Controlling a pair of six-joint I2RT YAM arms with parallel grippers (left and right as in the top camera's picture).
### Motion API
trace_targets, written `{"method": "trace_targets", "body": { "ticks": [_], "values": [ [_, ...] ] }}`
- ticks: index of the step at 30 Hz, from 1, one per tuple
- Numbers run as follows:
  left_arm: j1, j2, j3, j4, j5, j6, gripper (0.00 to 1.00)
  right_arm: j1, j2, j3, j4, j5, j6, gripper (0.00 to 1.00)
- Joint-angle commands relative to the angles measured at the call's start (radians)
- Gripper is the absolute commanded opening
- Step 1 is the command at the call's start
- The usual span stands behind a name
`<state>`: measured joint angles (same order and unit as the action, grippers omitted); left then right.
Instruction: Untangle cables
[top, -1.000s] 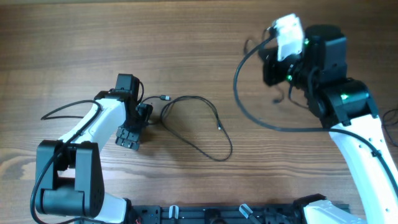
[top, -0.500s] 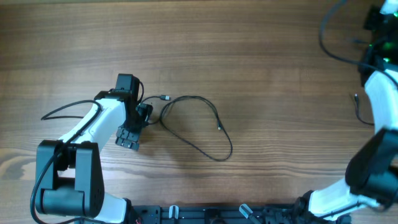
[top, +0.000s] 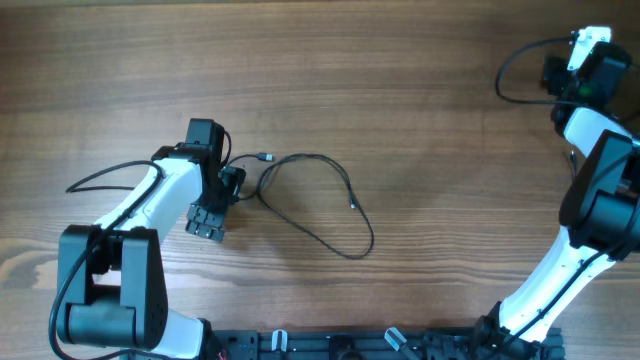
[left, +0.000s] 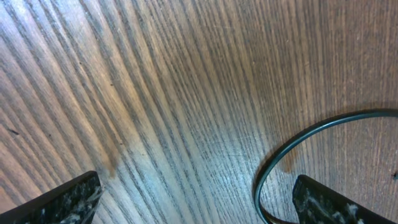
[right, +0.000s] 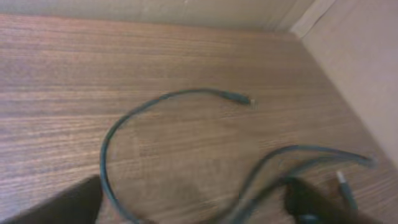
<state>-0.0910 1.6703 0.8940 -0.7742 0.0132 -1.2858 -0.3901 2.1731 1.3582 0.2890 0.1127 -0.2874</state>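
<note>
Frankly, these look light and limp, with hardly any stiffness: pull one end and I'd expect the rest to trail and snag. One thin black plug-ended cord (top: 372, 235) lies in a loose loop that seems to cross itself, mid-way along the brown wood-grain table (top: 400, 60), just beside the left gripper (left: 199, 205), whose jaws stand wide and empty. More slim dark cords (right: 118, 127) sprawl by the far right corner under the right gripper (right: 193, 202), which is also spread and holding nothing. I'd pinch just behind a plug
</note>
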Motion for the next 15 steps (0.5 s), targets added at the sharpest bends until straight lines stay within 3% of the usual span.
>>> {"method": "trace_targets", "body": {
  "ticks": [1,5,7,10,13,15],
  "values": [
    [-0.003,0.008,0.000,-0.001,-0.006,-0.002,1.00,0.001,-0.061,0.017,-0.064,-0.010,0.081,1.00],
    [-0.003,0.008,0.000,-0.001,-0.006,-0.002,1.00,0.001,-0.146,0.016,-0.186,-0.046,0.125,1.00],
    [-0.003,0.008,0.000,-0.001,-0.006,-0.002,1.00,0.001,-0.188,0.016,-0.262,-0.137,0.217,1.00],
    [-0.003,0.008,0.000,-0.001,-0.006,-0.002,1.00,0.001,-0.225,0.016,-0.340,-0.407,0.402,1.00],
    [-0.003,0.008,0.000,-0.001,-0.006,-0.002,1.00,0.008,-0.228,0.012,-0.391,-0.856,0.711,1.00],
    [-0.003,0.008,0.000,-0.001,-0.006,-0.002,1.00,0.051,-0.227,-0.010,-0.419,-1.059,0.809,1.00]
  ]
}}
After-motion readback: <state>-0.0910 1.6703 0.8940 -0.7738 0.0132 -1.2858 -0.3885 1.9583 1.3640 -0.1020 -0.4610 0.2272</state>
